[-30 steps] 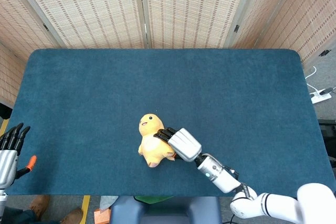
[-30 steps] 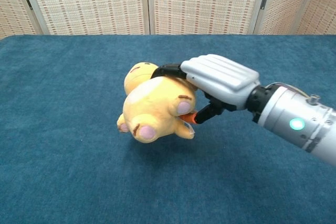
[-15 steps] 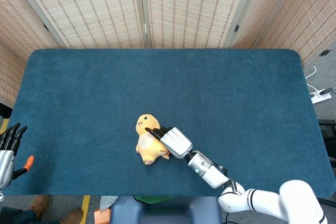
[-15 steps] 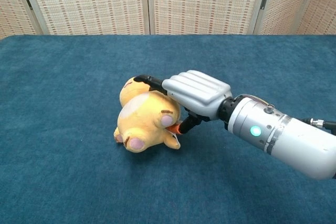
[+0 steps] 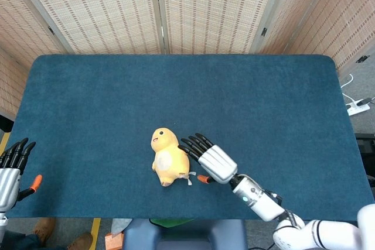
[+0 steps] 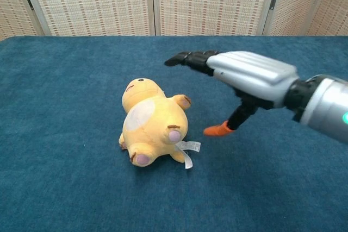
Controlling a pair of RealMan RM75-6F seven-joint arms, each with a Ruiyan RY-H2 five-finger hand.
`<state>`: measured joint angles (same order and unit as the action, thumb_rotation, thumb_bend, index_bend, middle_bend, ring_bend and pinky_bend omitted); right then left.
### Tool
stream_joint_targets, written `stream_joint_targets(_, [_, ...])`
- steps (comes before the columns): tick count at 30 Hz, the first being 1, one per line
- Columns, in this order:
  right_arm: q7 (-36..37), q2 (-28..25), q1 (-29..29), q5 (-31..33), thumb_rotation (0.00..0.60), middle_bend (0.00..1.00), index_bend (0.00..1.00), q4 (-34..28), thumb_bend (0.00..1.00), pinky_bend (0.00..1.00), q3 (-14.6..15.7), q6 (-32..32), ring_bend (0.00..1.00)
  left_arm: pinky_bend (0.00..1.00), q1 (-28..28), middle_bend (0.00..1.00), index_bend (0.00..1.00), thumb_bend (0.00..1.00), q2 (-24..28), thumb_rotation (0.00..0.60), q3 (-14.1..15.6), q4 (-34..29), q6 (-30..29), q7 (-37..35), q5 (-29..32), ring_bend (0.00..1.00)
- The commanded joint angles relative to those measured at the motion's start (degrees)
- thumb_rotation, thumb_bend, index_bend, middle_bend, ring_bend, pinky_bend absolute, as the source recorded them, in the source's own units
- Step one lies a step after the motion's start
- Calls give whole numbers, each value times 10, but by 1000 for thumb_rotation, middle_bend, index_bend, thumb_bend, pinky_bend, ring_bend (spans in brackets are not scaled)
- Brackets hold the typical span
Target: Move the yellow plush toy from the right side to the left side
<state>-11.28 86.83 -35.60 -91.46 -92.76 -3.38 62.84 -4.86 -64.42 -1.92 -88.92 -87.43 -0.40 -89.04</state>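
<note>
The yellow plush toy [image 5: 166, 156] lies on its back on the blue table, a little left of centre near the front edge; the chest view shows it as the plush toy [image 6: 150, 126] with a white tag by its feet. My right hand [image 5: 209, 157] hovers just right of it with fingers spread, touching nothing; in the chest view this right hand [image 6: 244, 77] is raised above and to the right of the toy. My left hand [image 5: 12, 168] stays at the far left edge, fingers apart and holding nothing.
The blue cloth-covered table [image 5: 117, 98] stretches wide to the left and behind the toy. Woven screens [image 5: 205, 4] stand behind the far edge. A power strip [image 5: 357, 108] lies on the floor at the right.
My right hand has let go of the plush toy and drawn back to the right with fingers spread. The toy now rests on the table, apart from the hand.
</note>
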Motion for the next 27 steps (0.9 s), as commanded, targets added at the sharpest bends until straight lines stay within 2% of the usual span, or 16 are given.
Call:
stream_joint_targets(1, [-4, -118, 105, -51, 600, 0, 0, -72, 127, 0, 55, 156, 0, 168, -7, 1, 0, 375, -8, 600, 14, 9, -8, -39, -43, 2])
stream_joint_targets(4, [11, -157, 172, -65, 600, 0, 0, -60, 128, 0, 75, 256, 0, 225, -21, 42, 7, 373, -34, 600, 16, 21, -19, -46, -85, 38])
stream_joint_targets(8, [55, -179, 219, -68, 600, 0, 0, -19, 129, 0, 89, 312, 0, 255, -49, 119, 21, 362, -66, 600, 13, 0, -1, 23, -123, 88])
stream_joint_targets(10, [74, -187, 231, -61, 600, 0, 0, 0, 129, 0, 97, 310, 0, 260, -68, 162, 19, 350, -88, 600, 7, -20, 22, 61, -129, 108])
stream_joint_targets(16, [123, -199, 257, -49, 600, 0, 0, 47, 128, 0, 99, 314, 0, 259, -114, 202, 20, 326, -142, 600, 6, -83, 109, 131, -120, 129])
stream_joint_targets(24, [185, -202, 268, -28, 600, 0, 0, 85, 129, 0, 85, 302, 0, 257, -160, 203, 14, 291, -209, 600, 8, -111, 183, 159, -109, 129])
stream_joint_targets(27, [203, -202, 273, -25, 600, 0, 0, 96, 129, 0, 82, 298, 0, 232, -173, 201, 0, 283, -235, 600, 0, -112, 198, 180, -99, 113])
